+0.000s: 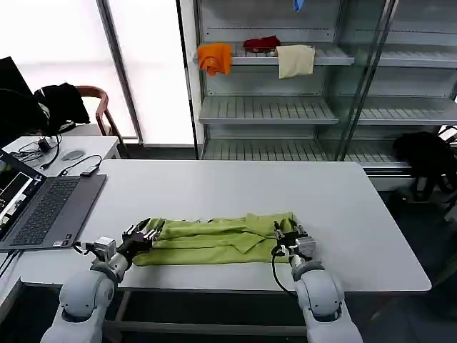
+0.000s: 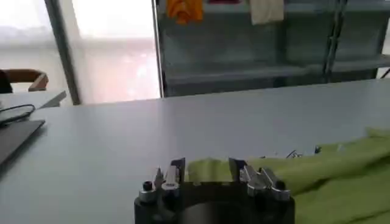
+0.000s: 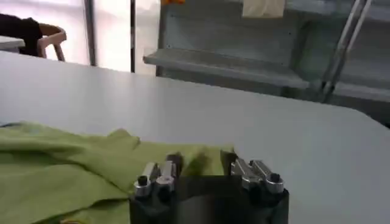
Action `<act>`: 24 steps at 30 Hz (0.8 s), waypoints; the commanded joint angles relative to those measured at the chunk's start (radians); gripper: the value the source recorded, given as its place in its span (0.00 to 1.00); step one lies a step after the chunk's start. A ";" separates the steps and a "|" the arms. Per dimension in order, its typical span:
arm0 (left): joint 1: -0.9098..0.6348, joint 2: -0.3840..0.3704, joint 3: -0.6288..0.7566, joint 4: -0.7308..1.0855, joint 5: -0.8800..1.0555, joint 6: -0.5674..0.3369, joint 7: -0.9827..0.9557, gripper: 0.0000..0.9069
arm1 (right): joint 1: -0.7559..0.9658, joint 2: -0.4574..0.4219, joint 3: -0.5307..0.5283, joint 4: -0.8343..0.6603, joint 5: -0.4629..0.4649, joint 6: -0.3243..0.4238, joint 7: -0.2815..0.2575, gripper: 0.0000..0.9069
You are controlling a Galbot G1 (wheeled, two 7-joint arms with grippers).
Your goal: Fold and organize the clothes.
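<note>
Head view: lime-green thin-fabric T-shirt [image 1: 218,239] lies as long narrow band near front edge of white surface [image 1: 343,207]; left gripper [image 1: 143,236] at one end, right gripper [image 1: 287,239] at other.

Left wrist view: fingers [image 2: 178,168] spread, shirt edge between them.

Right wrist view: fingers [image 3: 173,163] likewise released, straddling the hem.

Lengthwise fold looks done; crosswise folds left.
</note>
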 commanded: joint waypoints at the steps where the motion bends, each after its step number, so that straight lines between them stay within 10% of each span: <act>1: 0.111 -0.047 -0.031 -0.132 -0.123 0.006 -0.166 1.00 | 0.030 -0.078 0.033 0.116 0.263 -0.015 -0.016 1.00; 23: 0.131 -0.134 0.018 -0.006 -0.040 -0.140 -0.287 1.00 | 0.048 -0.147 0.035 0.072 0.298 -0.015 -0.041 1.00; 24: 0.132 -0.137 0.020 -0.004 -0.030 -0.143 -0.286 0.81 | 0.048 -0.147 0.036 0.069 0.296 -0.015 -0.040 1.00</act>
